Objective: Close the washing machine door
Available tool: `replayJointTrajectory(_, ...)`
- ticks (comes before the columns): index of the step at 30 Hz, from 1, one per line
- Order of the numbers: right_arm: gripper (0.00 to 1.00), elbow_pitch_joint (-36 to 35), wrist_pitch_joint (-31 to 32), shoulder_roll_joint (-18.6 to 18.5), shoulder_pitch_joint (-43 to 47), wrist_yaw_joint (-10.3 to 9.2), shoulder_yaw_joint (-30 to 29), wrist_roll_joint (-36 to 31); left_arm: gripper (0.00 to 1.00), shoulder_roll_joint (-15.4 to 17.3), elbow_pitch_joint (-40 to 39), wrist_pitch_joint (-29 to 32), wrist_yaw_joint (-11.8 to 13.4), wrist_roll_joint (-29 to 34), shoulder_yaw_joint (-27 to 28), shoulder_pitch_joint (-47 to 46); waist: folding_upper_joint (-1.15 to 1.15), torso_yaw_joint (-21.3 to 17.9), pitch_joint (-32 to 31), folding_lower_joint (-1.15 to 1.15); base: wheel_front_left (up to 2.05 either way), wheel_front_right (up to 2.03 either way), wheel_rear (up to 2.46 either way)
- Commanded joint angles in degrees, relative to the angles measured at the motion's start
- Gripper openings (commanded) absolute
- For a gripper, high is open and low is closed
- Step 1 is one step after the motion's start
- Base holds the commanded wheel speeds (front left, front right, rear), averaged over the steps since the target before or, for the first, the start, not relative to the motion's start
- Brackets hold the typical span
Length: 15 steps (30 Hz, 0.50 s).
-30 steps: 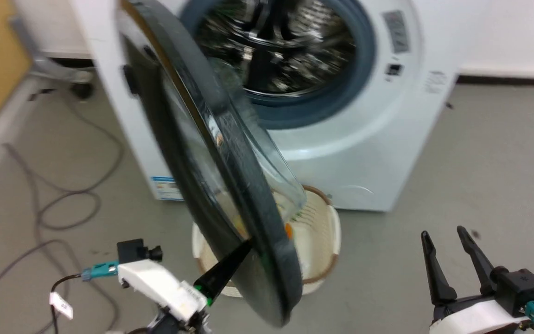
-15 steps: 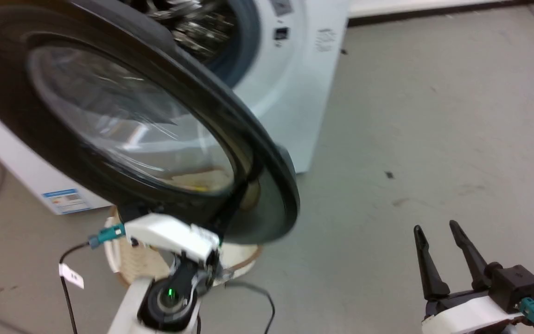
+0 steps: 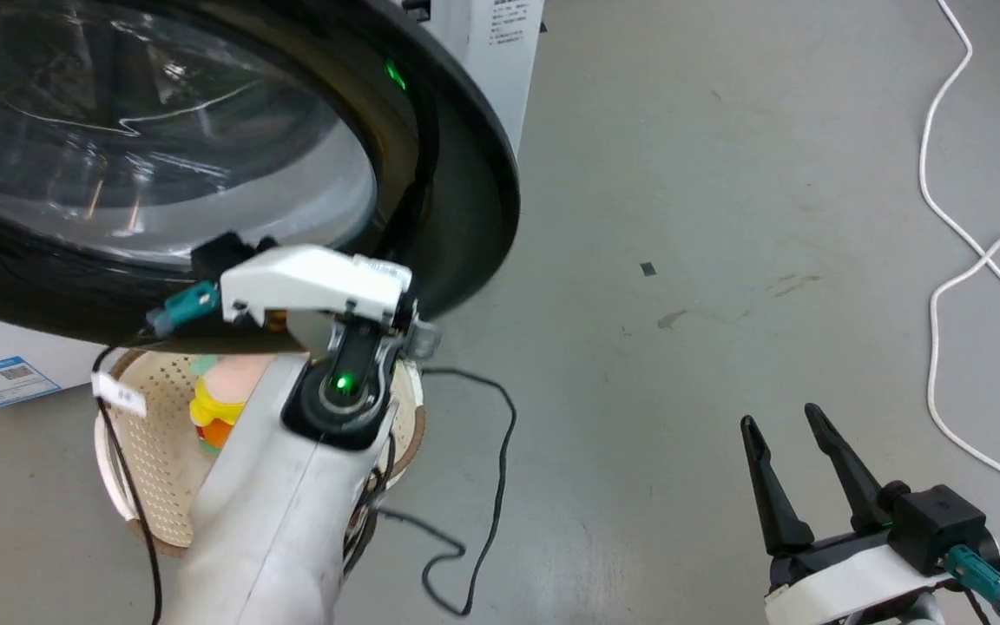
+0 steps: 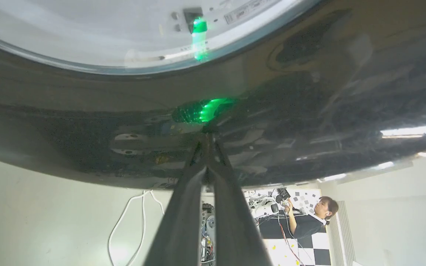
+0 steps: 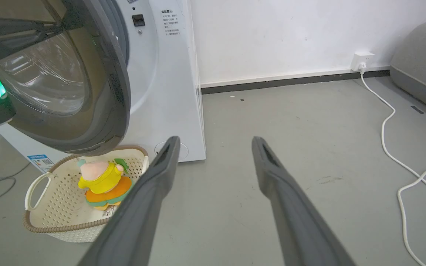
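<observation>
The door (image 3: 465, 156) is being pushed nearer the washing machine (image 5: 168, 85) than a second ago, still ajar, by the left gripper (image 4: 207, 146), jaws together against its glossy face. The right gripper (image 3: 779, 418) is being held idle, jaws apart.

A cream perforated basket (image 5: 59, 210) sits on the grey floor (image 5: 309, 122), with a yellow and orange plush toy (image 5: 104, 183) inside. A white cable (image 5: 382, 133) runs from a wall socket (image 5: 361, 59) across the floor. A black cable (image 3: 504, 460) loops near the basket. A person (image 4: 309, 221) stands far off.
</observation>
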Motion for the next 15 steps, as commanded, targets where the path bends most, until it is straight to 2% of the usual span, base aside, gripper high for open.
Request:
replayJointTrajectory(1,1.0,0.27,-0.34,0.37,-0.89,0.05,0.07,0.45,0.0,0.04,2.0,-1.03,-0.66,-0.63,-0.7,-2.02,0.0,-0.03,0.03,0.0,0.0,0.0,0.0)
replayJointTrajectory(8,1.0,0.6,-0.46,0.41,-0.91,0.05,-0.49,0.16,0.0,0.08,7.25,-1.95,-5.12,-0.72,-4.75,-2.19,0.0,2.33,-2.2,0.0,0.0,0.0,0.0)
replayJointTrajectory(12,1.0,0.19,-0.48,0.42,-0.21,0.05,-0.88,-0.52,0.0,1.58,6.81,-2.01,-7.88,3.17,-8.51,1.23,0.0,5.02,-4.37,0.0,0.0,0.0,0.0)
replayJointTrajectory(15,1.0,-0.25,-0.48,0.11,0.58,0.05,-1.42,-0.95,0.0,4.45,4.31,-3.52,-9.37,8.71,-12.41,4.37,0.0,7.49,-6.07,0.0,0.0,0.0,0.0)
